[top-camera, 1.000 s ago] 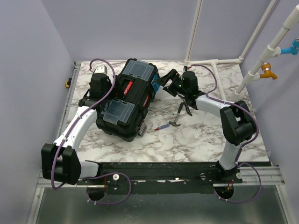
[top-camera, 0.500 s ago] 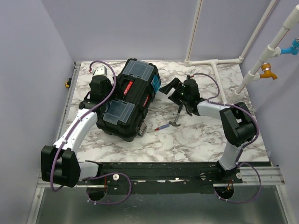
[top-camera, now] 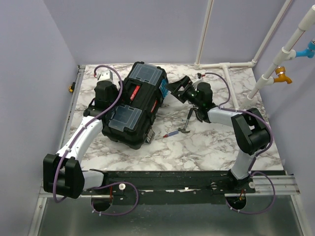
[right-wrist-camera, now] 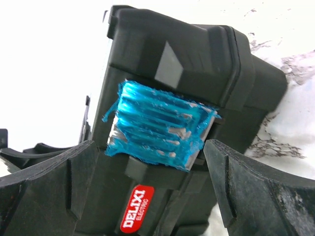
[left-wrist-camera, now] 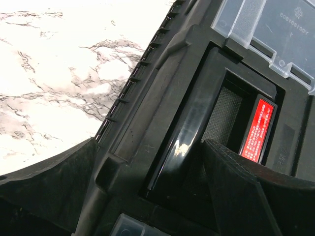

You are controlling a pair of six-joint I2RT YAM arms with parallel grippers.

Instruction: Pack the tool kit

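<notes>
Right gripper (right-wrist-camera: 147,147), jaws wide, frames the teal latch (right-wrist-camera: 157,125) on the toolbox (top-camera: 135,105); left gripper (left-wrist-camera: 147,172), also open, hangs over the lid's middle near a red label (left-wrist-camera: 257,129). The black toolbox lies shut and askew, left of centre on the marble table (top-camera: 211,142). A dark tool (top-camera: 191,117) and a small screwdriver (top-camera: 172,133) lie just right of it, below the right wrist.

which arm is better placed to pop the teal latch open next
Right. The right fingers stand open on either side of the latch on the toolbox, with the latch centred between them. The left fingers hover over the lid, away from that latch.
</notes>
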